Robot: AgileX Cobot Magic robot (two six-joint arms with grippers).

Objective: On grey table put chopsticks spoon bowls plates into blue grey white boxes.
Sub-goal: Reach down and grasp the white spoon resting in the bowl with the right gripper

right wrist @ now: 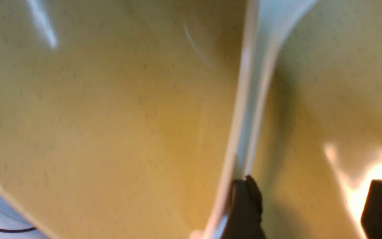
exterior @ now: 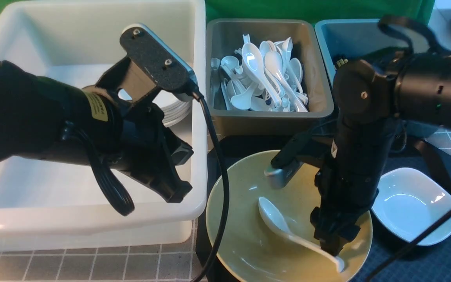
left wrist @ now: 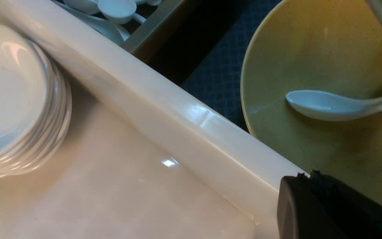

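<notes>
Only frontally: white plate (exterior: 413, 203) beside yellow bowl (exterior: 241, 235).

The left arm (exterior: 33, 121) and its closed left claw (exterior: 176, 176) fill the middle left of the front view, hanging over the tub (exterior: 92, 51). The tub's floor is bare apart from a plate stack (exterior: 174, 107) by its right wall. At upper centre, the grey bin (exterior: 217, 58) is heaped with spoons (exterior: 264, 74). At lower centre, the left half of the bowl (exterior: 245, 235) holds the head of a spoon. Its right half holds the right arm (exterior: 358, 129). The right claw (exterior: 333, 244) there is spread, with one finger (right wrist: 244, 205) against the handle of the spoon (exterior: 276, 217). A cable (exterior: 219, 164) crosses the bowl's left rim. The plate (exterior: 413, 203) at lower right lies uncovered.
</notes>
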